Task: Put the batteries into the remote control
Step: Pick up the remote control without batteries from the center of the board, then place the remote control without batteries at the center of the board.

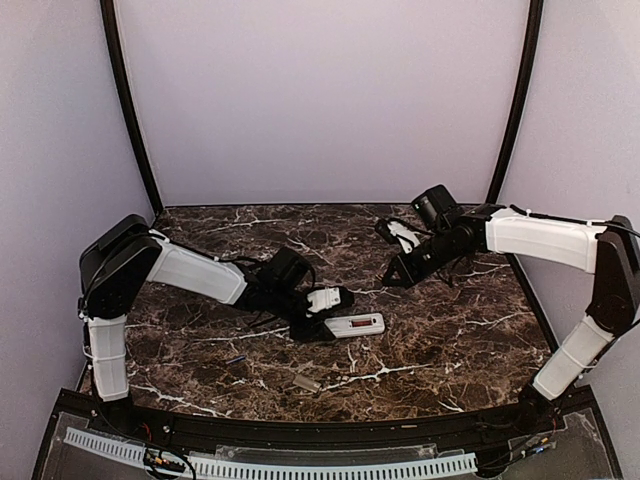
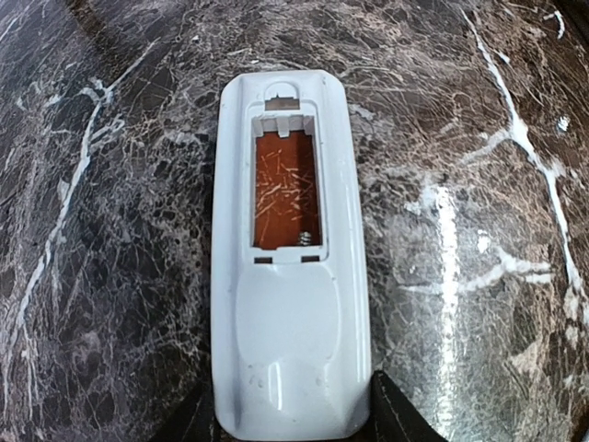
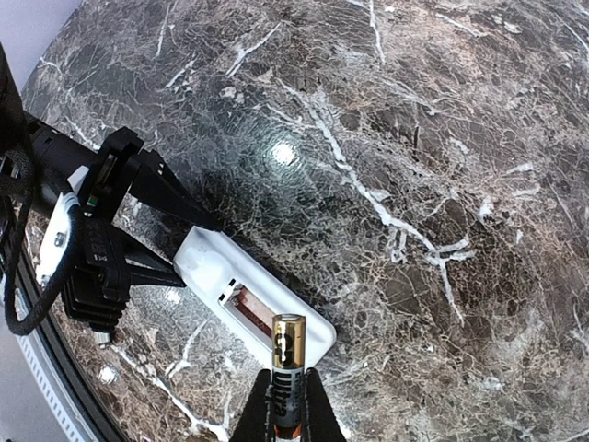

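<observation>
The white remote control (image 2: 290, 313) lies back-up on the dark marble table, and its open bay (image 2: 287, 189) shows a bare orange-brown floor. My left gripper (image 2: 293, 422) holds its near end, with a black finger pressed against each long side. In the top view the remote control (image 1: 357, 325) is mid-table, just right of the left gripper (image 1: 325, 318). My right gripper (image 3: 287, 379) is shut on a gold-and-black battery (image 3: 288, 345), which hangs in the air above the remote control (image 3: 221, 272). Another dark battery (image 1: 236, 359) lies loose at front left.
A small pale cover piece (image 1: 305, 384) lies near the front edge. The left arm's black wrist and cables (image 3: 87, 249) crowd the remote's left end. Purple walls and two dark curved posts (image 1: 130, 110) enclose the table. A black rail (image 1: 300, 432) runs along the near edge.
</observation>
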### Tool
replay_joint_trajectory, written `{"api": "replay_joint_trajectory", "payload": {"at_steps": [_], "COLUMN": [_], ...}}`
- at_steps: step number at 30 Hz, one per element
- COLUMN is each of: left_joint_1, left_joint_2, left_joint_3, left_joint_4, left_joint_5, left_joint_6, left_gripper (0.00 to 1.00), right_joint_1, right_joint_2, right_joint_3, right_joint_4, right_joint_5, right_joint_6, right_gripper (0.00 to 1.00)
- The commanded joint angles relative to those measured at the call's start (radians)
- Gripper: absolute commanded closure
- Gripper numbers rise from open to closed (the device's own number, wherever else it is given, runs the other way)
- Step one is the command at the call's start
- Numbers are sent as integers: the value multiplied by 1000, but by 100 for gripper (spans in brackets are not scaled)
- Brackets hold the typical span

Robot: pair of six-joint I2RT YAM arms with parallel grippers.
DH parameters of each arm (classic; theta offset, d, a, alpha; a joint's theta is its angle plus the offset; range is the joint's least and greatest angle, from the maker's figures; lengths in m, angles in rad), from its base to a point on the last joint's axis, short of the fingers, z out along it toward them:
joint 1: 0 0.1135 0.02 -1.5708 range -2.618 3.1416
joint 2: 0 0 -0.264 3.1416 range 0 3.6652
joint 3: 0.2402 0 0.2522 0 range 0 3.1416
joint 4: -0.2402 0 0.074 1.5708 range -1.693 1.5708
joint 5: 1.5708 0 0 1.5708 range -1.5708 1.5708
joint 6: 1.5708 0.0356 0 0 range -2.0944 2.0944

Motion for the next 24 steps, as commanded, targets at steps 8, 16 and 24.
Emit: {"api": "replay_joint_trajectory", "payload": {"at_steps": [8,16,24], "left_joint_1": [-6,-117,-151], "left_joint_2": [-156,-350,-361], "left_joint_3": [-144,-432,-489], "left_joint_4": [-210,188,318], "left_joint_5": [2,-267,-356], "left_joint_6": [195,363,415], "left_gripper": [84,96,98], "right_joint_1": [146,170,173], "right_joint_2": [-50,-22,16], "right_joint_3": [-52,-68,-37], "right_joint_4": [-18,20,15], "right_joint_5": [-72,-62,-67], "right_joint_6": [-183,-177,-185], "right_gripper": [100,100,100]}}
